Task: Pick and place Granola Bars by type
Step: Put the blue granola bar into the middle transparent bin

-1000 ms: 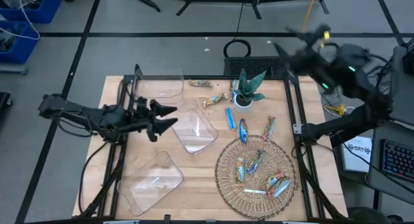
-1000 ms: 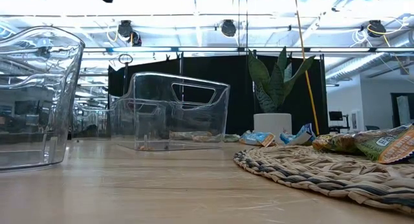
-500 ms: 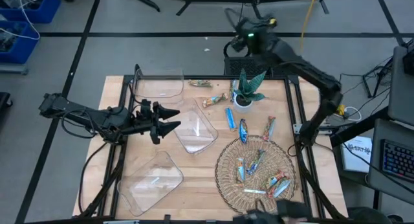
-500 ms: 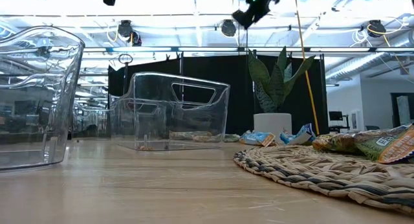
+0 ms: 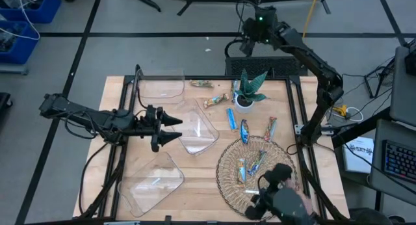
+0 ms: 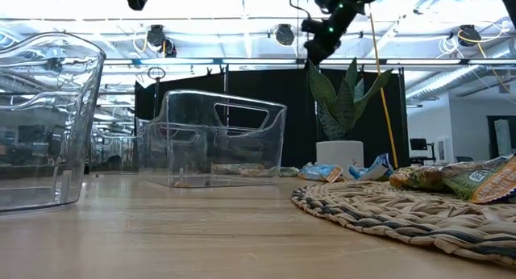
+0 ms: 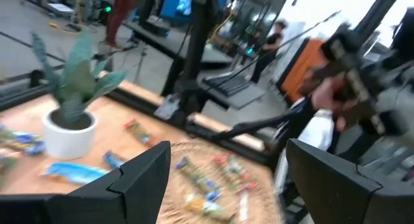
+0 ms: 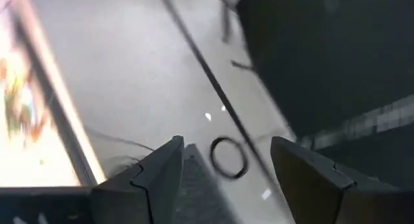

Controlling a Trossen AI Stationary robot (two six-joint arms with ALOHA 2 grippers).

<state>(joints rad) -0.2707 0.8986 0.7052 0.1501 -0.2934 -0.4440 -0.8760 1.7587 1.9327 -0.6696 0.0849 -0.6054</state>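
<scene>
Since the earlier frame, a dark blurred shape (image 5: 281, 196), perhaps a person, covers the woven mat's (image 5: 227, 161) near edge. Granola Bars (image 5: 259, 161) lie on the mat and beyond. Left gripper (image 5: 174, 125), jaws apart, hovers beside a clear bin (image 5: 207, 129). Right gripper (image 5: 247, 44), jaws apart, hangs beyond the table's far edge.

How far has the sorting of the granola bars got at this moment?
Barely started. The three clear bins look almost empty; something small may lie in the near one. Nothing is in hand: the left end effector hovers open over the middle bin, and the right end effector is open beyond the table's far edge. Left: bars on the woven mat and loose by the plant.
</scene>
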